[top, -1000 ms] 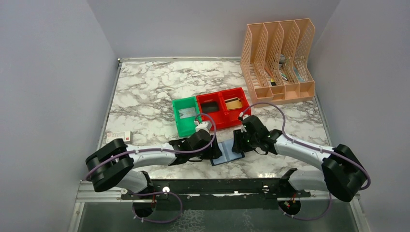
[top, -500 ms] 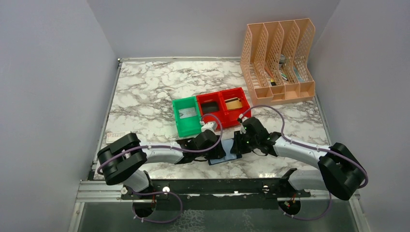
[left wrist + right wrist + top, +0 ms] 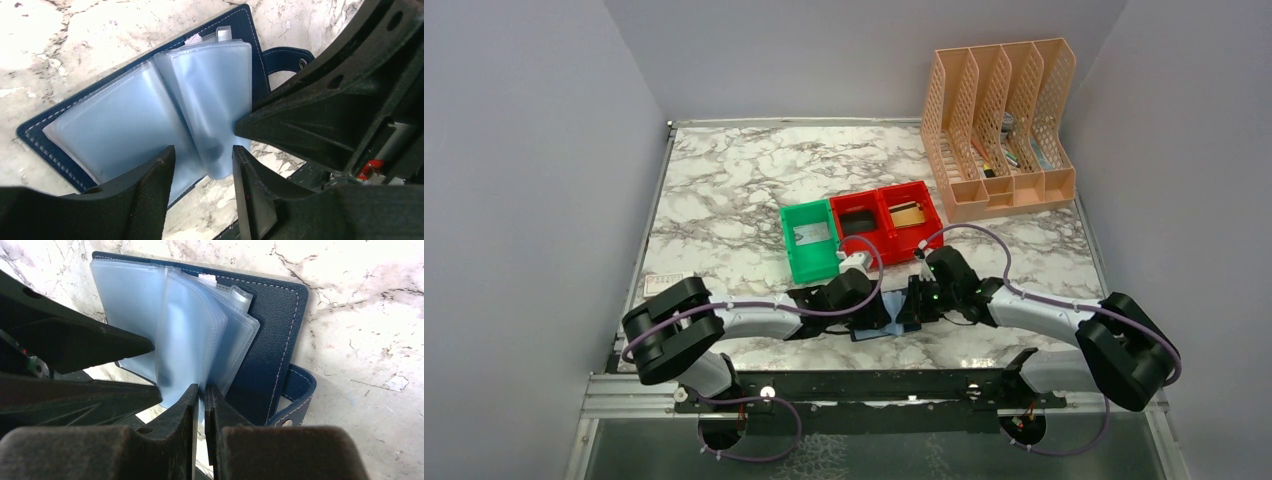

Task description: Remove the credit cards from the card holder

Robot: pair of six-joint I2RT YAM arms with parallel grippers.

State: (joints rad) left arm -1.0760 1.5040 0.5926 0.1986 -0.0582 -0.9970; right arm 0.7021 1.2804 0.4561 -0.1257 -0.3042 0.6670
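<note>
– On the top camera, how far along?
– Barely started, I'd say. The card holder (image 3: 879, 327) lies open on the desk (image 3: 724, 180) near the front edge, with no card out beside it. The left gripper (image 3: 876, 312) and right gripper (image 3: 909, 305) are both low and meet over it, arms reaching inward. The green bin (image 3: 809, 240) and red bins (image 3: 887, 215) sit just behind; contents are too small to call.
– Left wrist?
– Left gripper is half open, fingers straddling the near edge of the clear sleeves (image 3: 210, 85), clamping nothing that I can see. The holder's metal clip (image 3: 223, 34) pokes out at the far side.
– Right wrist?
– Right gripper is almost closed, pinching one of the clear sleeves by its near edge, that leaf raised off the stack. All the pulling is left.
</note>
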